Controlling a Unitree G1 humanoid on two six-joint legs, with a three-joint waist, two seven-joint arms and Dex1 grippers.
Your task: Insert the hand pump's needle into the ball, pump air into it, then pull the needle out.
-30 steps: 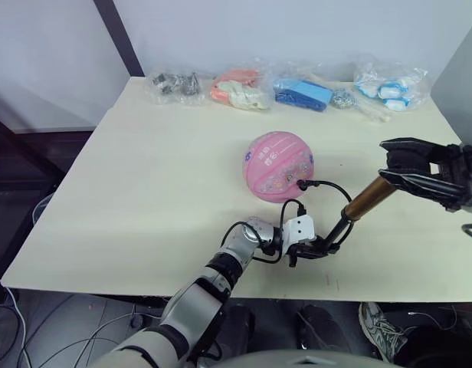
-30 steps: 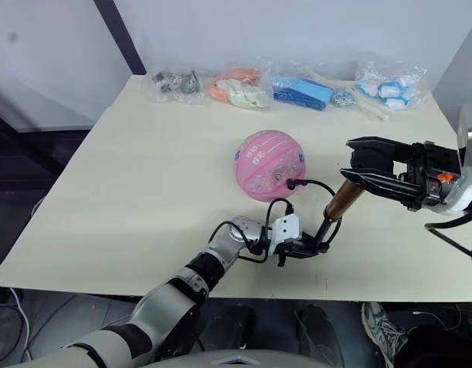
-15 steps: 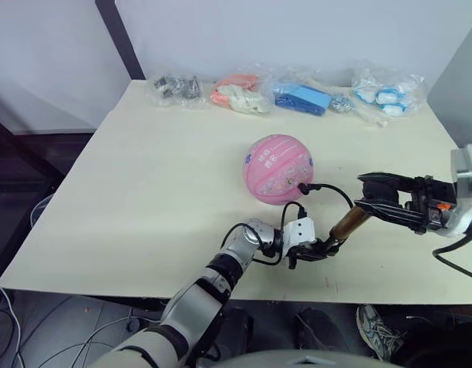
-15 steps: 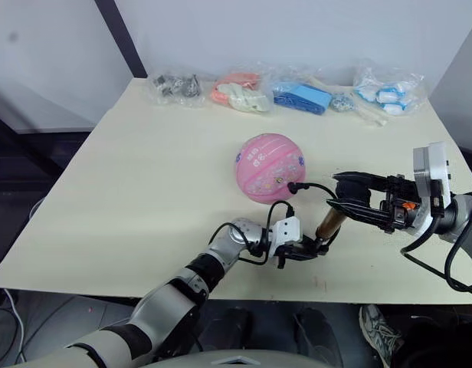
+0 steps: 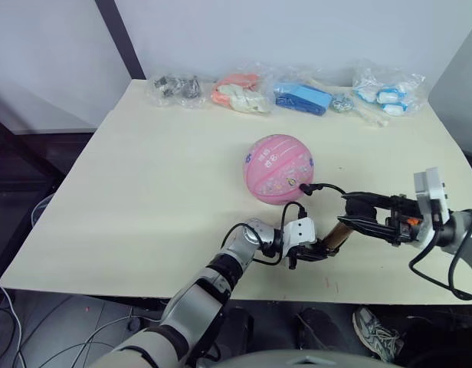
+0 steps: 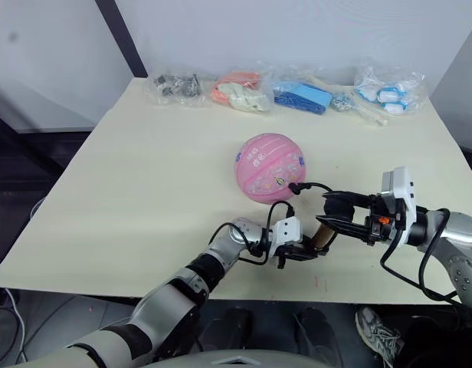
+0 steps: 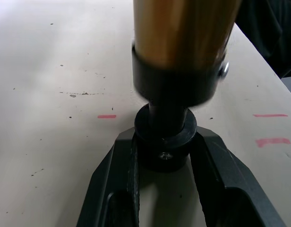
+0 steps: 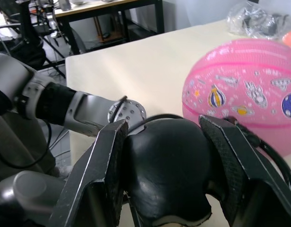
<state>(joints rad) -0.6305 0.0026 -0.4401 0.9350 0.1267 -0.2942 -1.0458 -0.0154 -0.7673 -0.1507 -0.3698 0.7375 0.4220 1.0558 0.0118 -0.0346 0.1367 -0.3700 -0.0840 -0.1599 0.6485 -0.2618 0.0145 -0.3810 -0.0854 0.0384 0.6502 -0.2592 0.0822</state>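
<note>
The pink ball (image 5: 277, 168) sits round in the middle of the table. The hand pump (image 5: 341, 232) leans at the table's front, with only a short stretch of gold barrel showing. My left gripper (image 5: 321, 249) is shut on the pump's black bottom cap (image 7: 165, 142). My right gripper (image 5: 352, 212) is shut on the black handle (image 8: 165, 179) at the top, close to the ball (image 8: 249, 92). A thin black hose (image 5: 329, 188) arcs from the pump to the needle fitting (image 5: 302, 186) on the ball's near right side. The pin itself is hidden.
Several plastic bags line the table's far edge: dark parts (image 5: 175, 85), orange and white items (image 5: 239, 89), blue items (image 5: 303, 97), and white and blue items (image 5: 388, 83). The front table edge (image 5: 221, 293) runs just below the left gripper. Red marks (image 7: 106, 116) dot the tabletop.
My right gripper has come down and leftward with the handle, toward the left gripper. Much less of the pump shows between them. The ball and left gripper have stayed put.
</note>
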